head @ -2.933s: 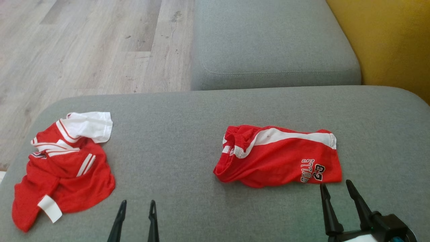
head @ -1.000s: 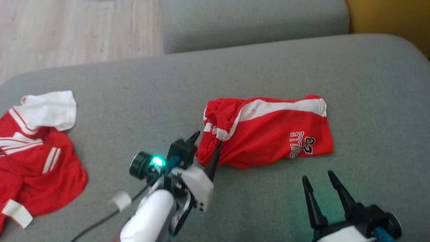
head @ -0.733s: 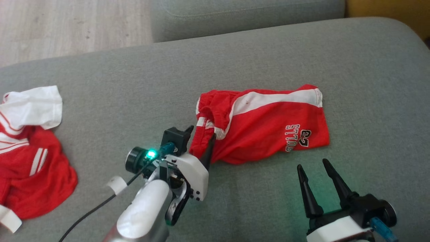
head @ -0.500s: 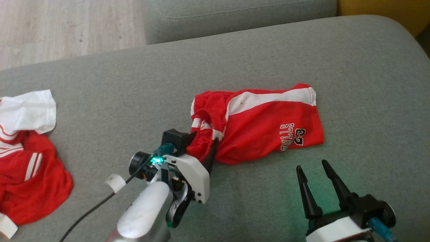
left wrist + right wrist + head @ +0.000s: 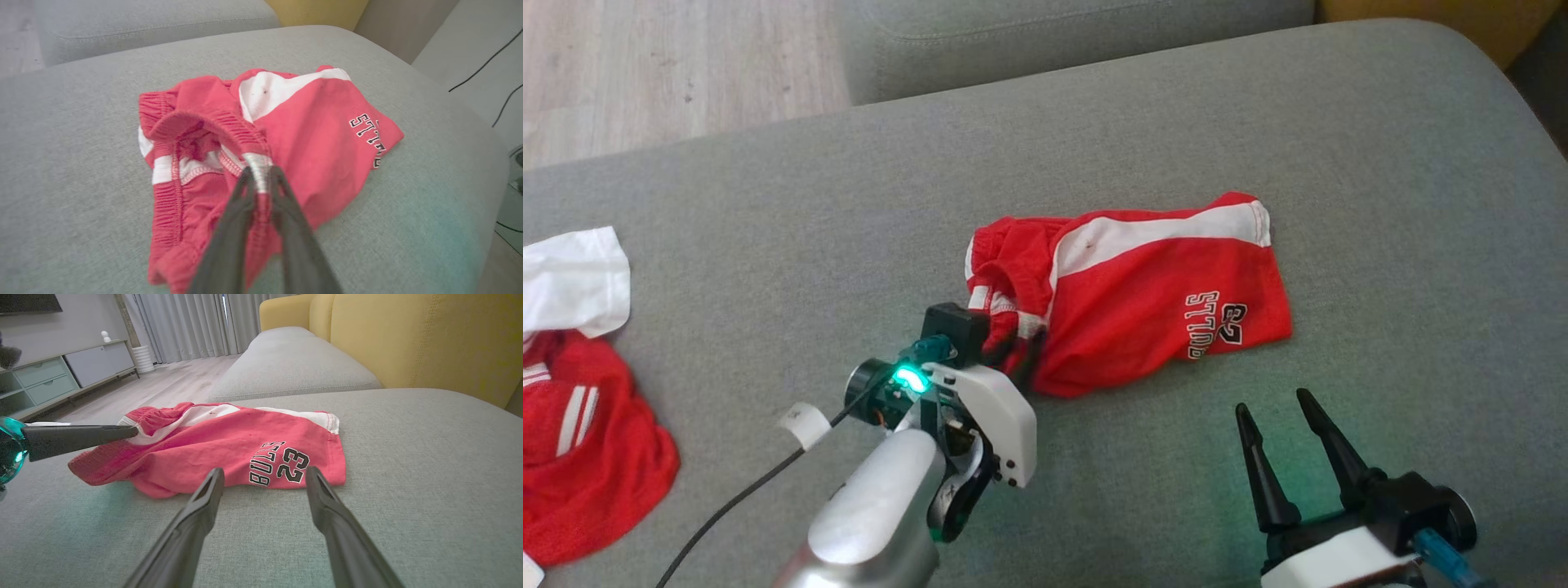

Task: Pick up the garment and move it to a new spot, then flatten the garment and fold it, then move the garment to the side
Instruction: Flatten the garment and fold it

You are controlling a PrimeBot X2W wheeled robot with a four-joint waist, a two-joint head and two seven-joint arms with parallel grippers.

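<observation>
Shorts (image 5: 1143, 302) waistband pinched by left claw (image 5: 260, 176) | right claw (image 5: 1272, 402) spread | jersey (image 5: 588, 441) cut off

We see a red garment (image 5: 1143, 318) with a broad white side stripe, white bands at the waistband and black-and-white lettering. The cushion (image 5: 768, 245) is a plain, flecked grey. A crumpled top (image 5: 580, 441) is red with thin white stripes and a white sleeve. The floor (image 5: 645, 65) shows pale wood grain, and the backrest (image 5: 429, 339) is mustard yellow.
</observation>
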